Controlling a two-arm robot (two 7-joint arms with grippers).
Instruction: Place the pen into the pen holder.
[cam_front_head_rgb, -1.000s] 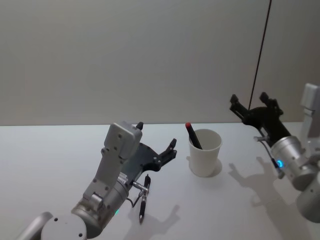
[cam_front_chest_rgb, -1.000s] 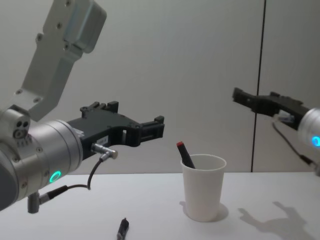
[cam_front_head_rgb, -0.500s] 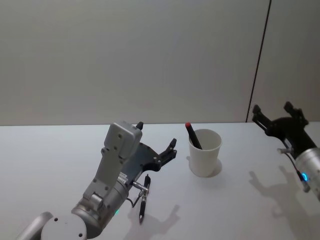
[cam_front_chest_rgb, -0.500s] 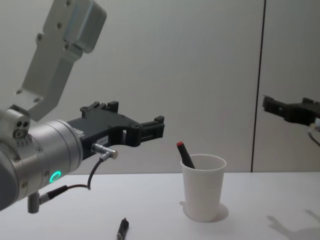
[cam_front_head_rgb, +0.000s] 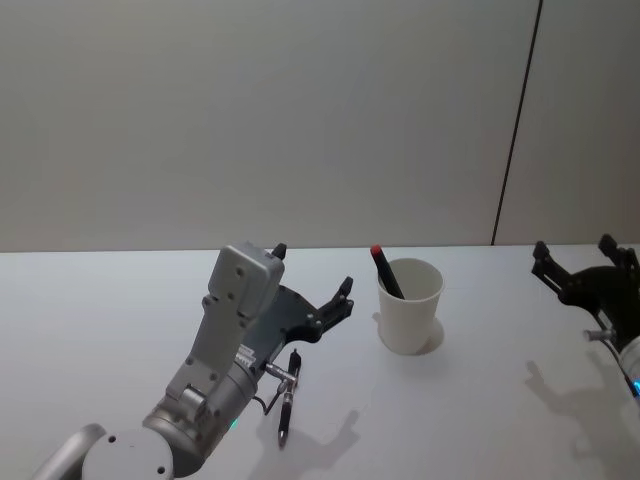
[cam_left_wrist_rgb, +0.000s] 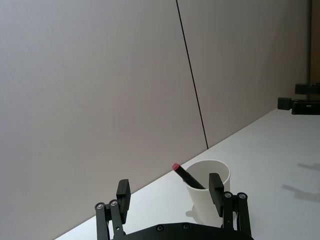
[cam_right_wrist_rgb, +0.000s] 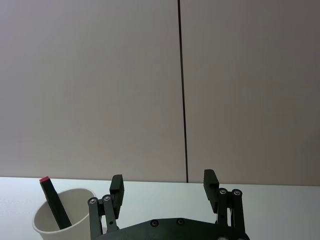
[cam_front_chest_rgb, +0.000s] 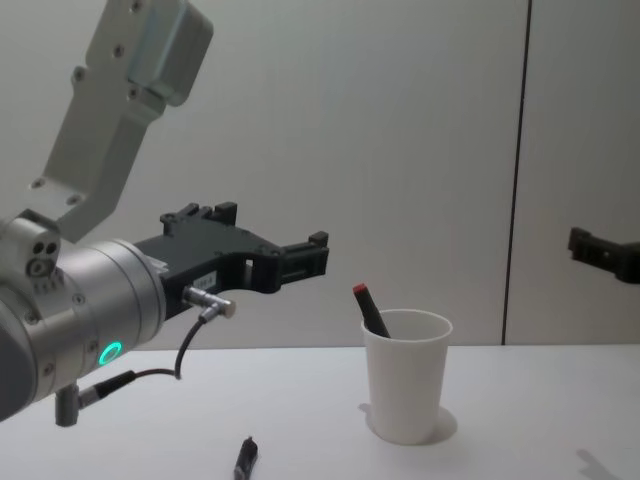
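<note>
While the white paper cup (cam_front_head_rgb: 410, 320) stands round & smooth w/ a red-capped pen (cam_front_head_rgb: 386, 272) leaning inside, a dark thin pen (cam_front_head_rgb: 287, 397) lies on the table (cam_front_head_rgb: 100, 330), near-left. Above it the left gripper (cam_left_wrist_rgb: 169, 185) is wide open, empty; right gripper (cam_front_head_rgb: 573, 250), far right, same.

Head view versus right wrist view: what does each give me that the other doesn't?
Head view adds: the left gripper, open and raised left of the pen holder, and a dark pen lying on the table under that arm.
Right wrist view adds: a straight-on look between the right gripper's spread fingers, nothing held.
Both share: the pen holder, the red-capped pen leaning inside it, and the right gripper.
</note>
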